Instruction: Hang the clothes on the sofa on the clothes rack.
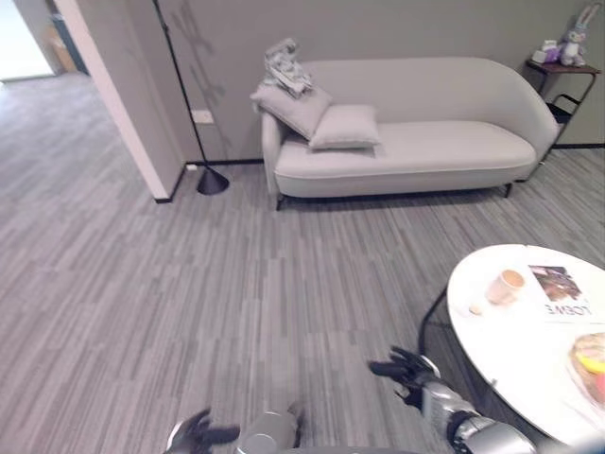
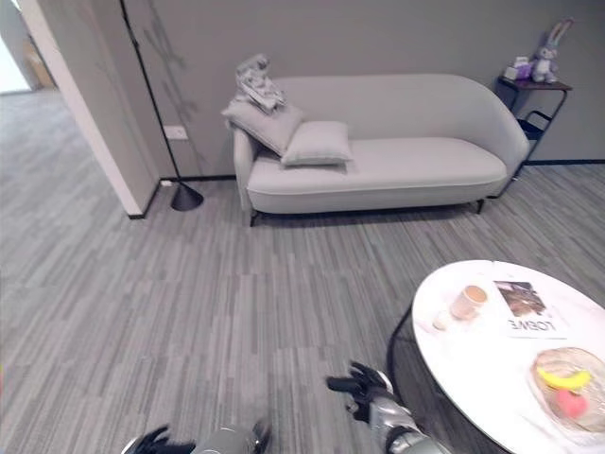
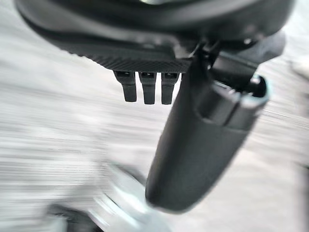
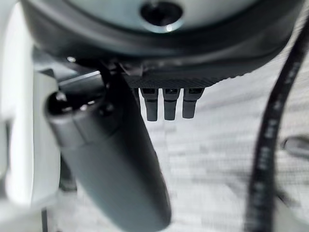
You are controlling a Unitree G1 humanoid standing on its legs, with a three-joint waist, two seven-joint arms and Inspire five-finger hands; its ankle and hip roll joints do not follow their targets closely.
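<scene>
A crumpled grey-and-white garment (image 1: 286,64) lies on top of the upper of two cushions (image 1: 321,115) at the left end of a light grey sofa (image 1: 454,147) against the far wall. Both hands hang low near me, far from the sofa across open floor. My left hand (image 1: 194,433) is at the bottom edge and my right hand (image 1: 405,367) sits beside the round table. In the left wrist view the fingers (image 3: 147,87) are straight and hold nothing. The right hand's fingers (image 4: 166,104) look the same in the right wrist view.
A round white table (image 1: 515,355) stands at the right with a cup (image 1: 506,284), a magazine (image 1: 560,291) and a bowl of fruit (image 2: 567,378). A black pole on a round base (image 1: 212,180) stands left of the sofa by a wall corner (image 1: 123,113). A side table (image 1: 564,71) holds a plush rabbit.
</scene>
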